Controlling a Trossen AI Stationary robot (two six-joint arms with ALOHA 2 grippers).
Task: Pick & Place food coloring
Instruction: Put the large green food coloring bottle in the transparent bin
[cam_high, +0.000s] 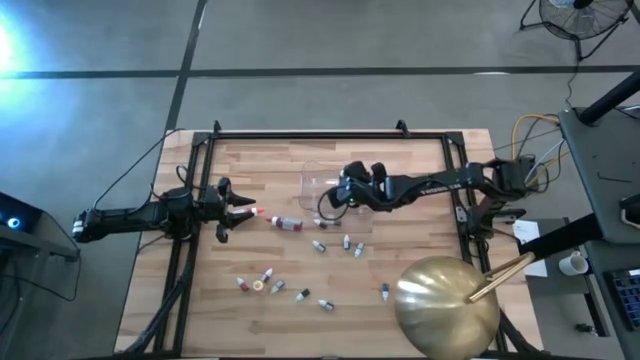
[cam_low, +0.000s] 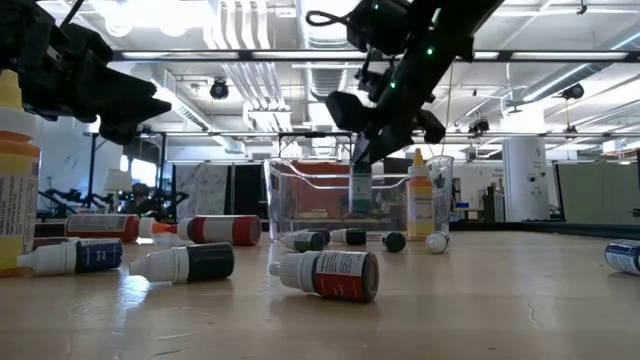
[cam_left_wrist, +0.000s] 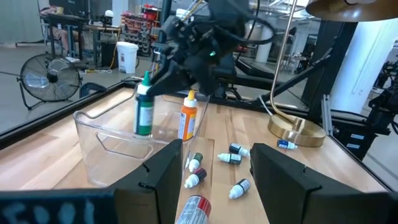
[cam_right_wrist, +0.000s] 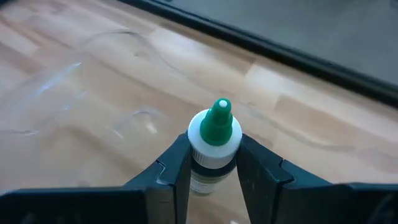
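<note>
Green-capped food coloring bottle (cam_right_wrist: 215, 142) sits clamped upright in the right hand (cam_right_wrist: 213, 163). High view: that hand hangs over the clear tub (cam_high: 315, 186); the left hand (cam_high: 238, 212), fingers apart, waits beside it. Low view: the bottle is inside the tub, next to an orange-capped bottle (cam_low: 420, 197); others lie scattered on the surface (cam_low: 480, 310).

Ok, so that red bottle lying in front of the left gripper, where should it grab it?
Across the middle of its round body, coming straight down. The red bottle lies on its side just ahead of the open left gripper, so fingers placed either side of its length should clamp it without rolling it away.
</note>
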